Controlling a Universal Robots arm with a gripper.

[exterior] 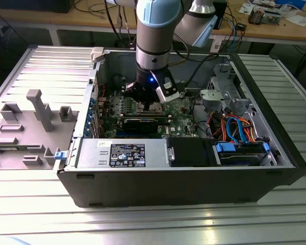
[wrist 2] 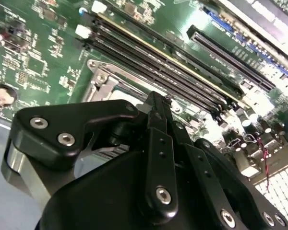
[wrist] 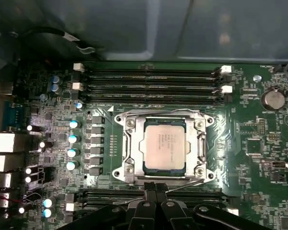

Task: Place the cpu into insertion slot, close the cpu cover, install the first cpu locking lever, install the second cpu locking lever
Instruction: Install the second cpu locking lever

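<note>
The cpu point(wrist: 164, 145), a silver-grey square, lies flat in the middle of the green motherboard point(wrist: 259, 143). The cpu cover point(wrist: 126, 143), a silvery frame, lies down around its edges. The insertion slot is hidden beneath them. My gripper point(wrist: 156, 190) is shut, black fingertips pressed together just beside the socket's edge, where a thin wire lever point(wrist: 188, 182) runs. In the second wrist view the gripper point(wrist 2: 156, 103) tapers to a point right over the cover's corner point(wrist 2: 102, 79). In the exterior view the gripper point(exterior: 149, 101) reaches down into the open computer case.
Long black memory slots point(wrist: 149, 76) run along one side of the socket, with more point(wrist: 110, 195) beside the fingers. A coin battery point(wrist: 272, 99) and capacitors point(wrist: 73, 139) stand nearby. The case holds a power supply point(exterior: 122, 153) and cabled drive cage point(exterior: 239, 132). A grey fixture point(exterior: 25, 127) lies at the exterior view's left.
</note>
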